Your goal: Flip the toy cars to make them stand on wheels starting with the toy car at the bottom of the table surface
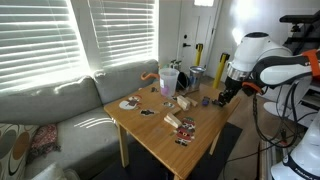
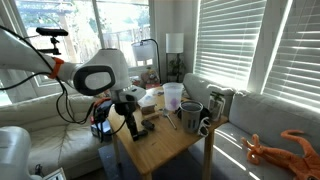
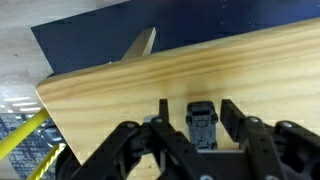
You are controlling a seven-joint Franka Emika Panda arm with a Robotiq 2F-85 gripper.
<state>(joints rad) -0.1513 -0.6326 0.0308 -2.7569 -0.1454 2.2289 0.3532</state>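
In the wrist view a tiny dark toy car (image 3: 203, 128) lies on the light-wood table surface (image 3: 120, 75), near its edge. Wheels show at its corners, and it looks to be underside up. My gripper (image 3: 197, 108) is open, with one finger on each side of the car and neither touching it. In both exterior views the gripper (image 1: 222, 97) (image 2: 133, 130) hangs low over one end of the table (image 1: 160, 137) (image 2: 175, 146). Another small dark item (image 1: 147, 112), possibly a toy car, lies further in on the table.
Two pale wooden blocks (image 1: 172, 121) lie mid-table. A white cup (image 2: 173, 97) and a dark mug (image 2: 190, 116) stand at the table's other end. A sofa (image 1: 50, 110) runs alongside, with an orange toy (image 2: 270, 150) on it. A dark rug (image 3: 90, 40) lies below the table edge.
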